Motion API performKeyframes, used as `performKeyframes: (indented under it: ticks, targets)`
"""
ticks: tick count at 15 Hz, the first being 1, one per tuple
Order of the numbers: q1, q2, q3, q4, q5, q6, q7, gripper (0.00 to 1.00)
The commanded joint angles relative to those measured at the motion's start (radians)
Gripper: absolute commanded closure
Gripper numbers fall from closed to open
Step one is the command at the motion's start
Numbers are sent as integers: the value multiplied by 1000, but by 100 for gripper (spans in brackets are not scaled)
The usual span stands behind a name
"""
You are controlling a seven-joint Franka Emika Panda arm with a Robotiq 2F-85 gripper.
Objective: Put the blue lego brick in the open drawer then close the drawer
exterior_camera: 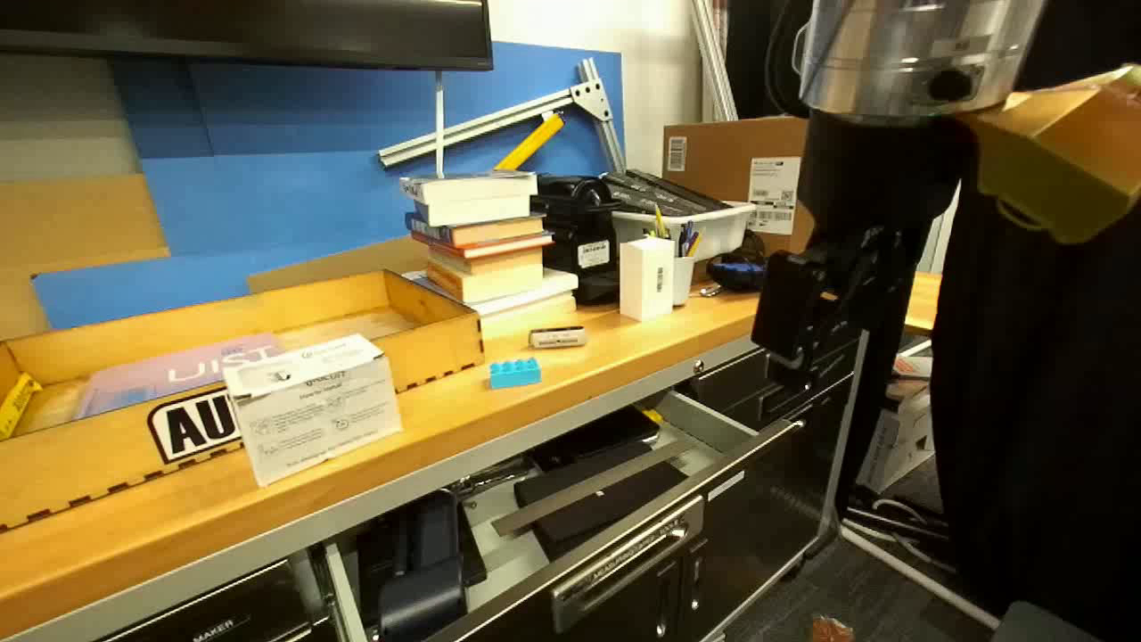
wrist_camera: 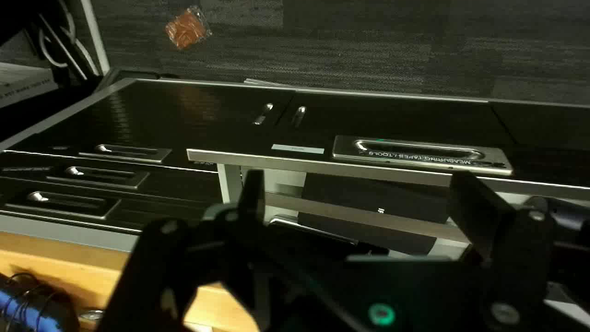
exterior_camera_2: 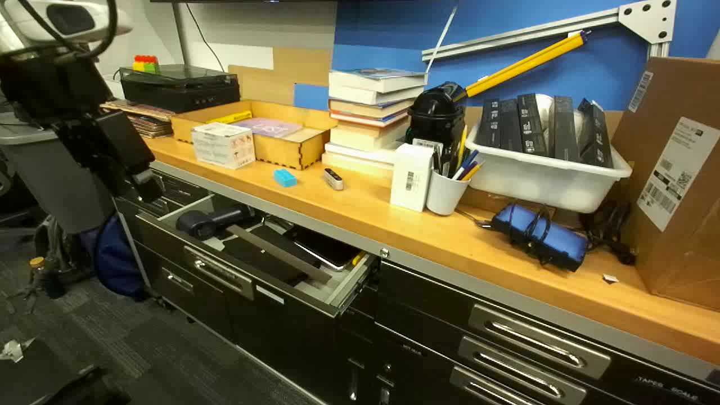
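The light-blue lego brick sits on the wooden countertop near its front edge; it also shows in an exterior view. The black drawer stands pulled open below the counter, with a silver-grey handle strip and dark contents inside. Its front rim shows in the wrist view and in an exterior view. My gripper is open with nothing between its fingers. In the wrist view it looks down over the drawer. In both exterior views the gripper hangs apart from the brick. The brick is out of the wrist view.
A shallow wooden tray and a white printed carton stand beside the brick. A small grey device lies close to it. A book stack, a white box and a filled white bin stand farther along.
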Motion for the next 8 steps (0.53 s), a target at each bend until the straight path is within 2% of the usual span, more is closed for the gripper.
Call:
performKeyframes:
  ticks: [1,7,8]
  targets:
    - [15,3,-13,3,-12,-4,11,0]
    - [15,3,-13,3,-12,-4,11,0]
    - [0,37,-5,30,-21,-1,22,0]
